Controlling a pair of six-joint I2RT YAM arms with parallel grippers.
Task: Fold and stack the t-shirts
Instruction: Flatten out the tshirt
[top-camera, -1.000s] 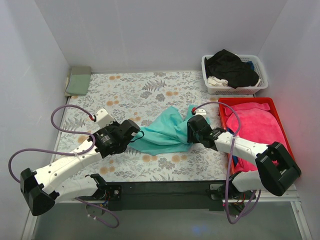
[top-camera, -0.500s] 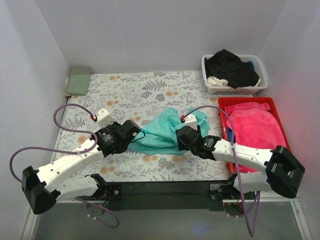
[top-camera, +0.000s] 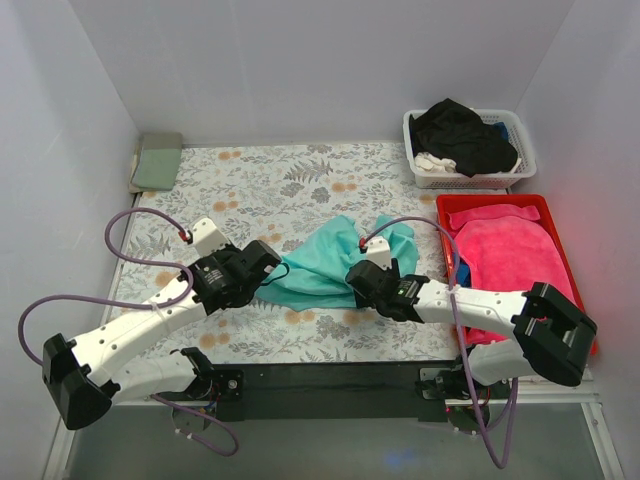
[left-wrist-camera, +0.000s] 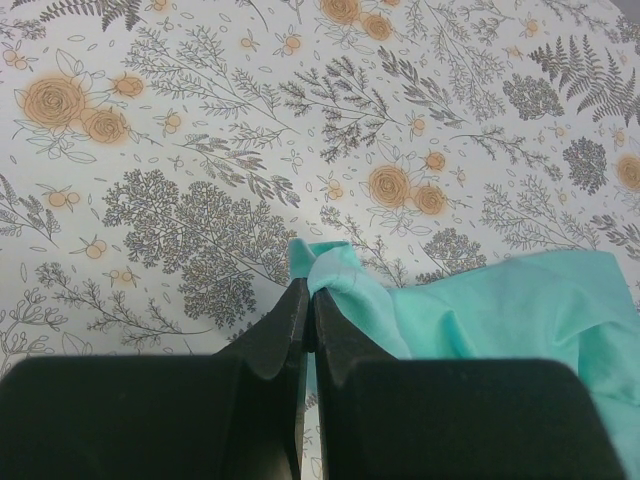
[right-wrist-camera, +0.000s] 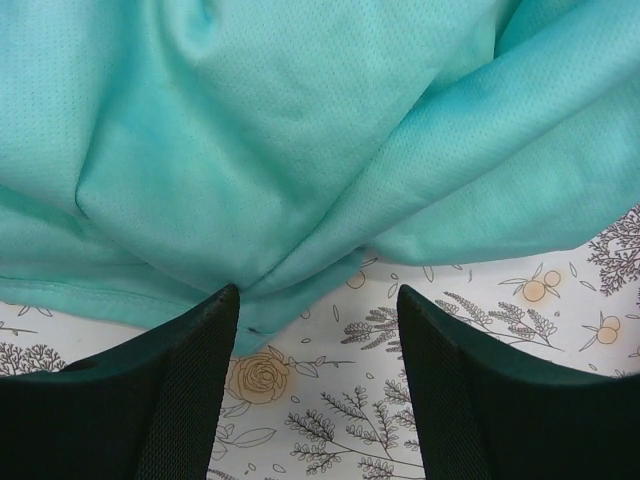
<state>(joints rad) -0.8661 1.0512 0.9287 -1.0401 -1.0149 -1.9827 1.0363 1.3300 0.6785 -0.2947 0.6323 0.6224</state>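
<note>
Top view: even, diffuse light from above fills the white-walled enclosure. The red plastic tray (top-camera: 540, 200) tints the adjoining white right wall (top-camera: 600, 200) pink. The arms cast only soft, short shadows on the grey fern-and-flower patterned table cover (top-camera: 260, 175). The near edge is dim. Right wrist view: the teal mesh-knit t-shirt (right-wrist-camera: 300, 150) is sharp down to its weave, its folds gently shaded. The right gripper (right-wrist-camera: 318, 295) shows black fingers (right-wrist-camera: 150, 400), underexposed and featureless.

Crumpled teal t-shirt (right-wrist-camera: 270, 150), floral table cover (right-wrist-camera: 480, 340), spread black fingers (right-wrist-camera: 180, 390) at hem

1 teal t-shirt (top-camera: 325, 270), 2 bins (top-camera: 470, 182) (top-camera: 490, 200), 2 arms (top-camera: 130, 335) (top-camera: 470, 300)
</note>
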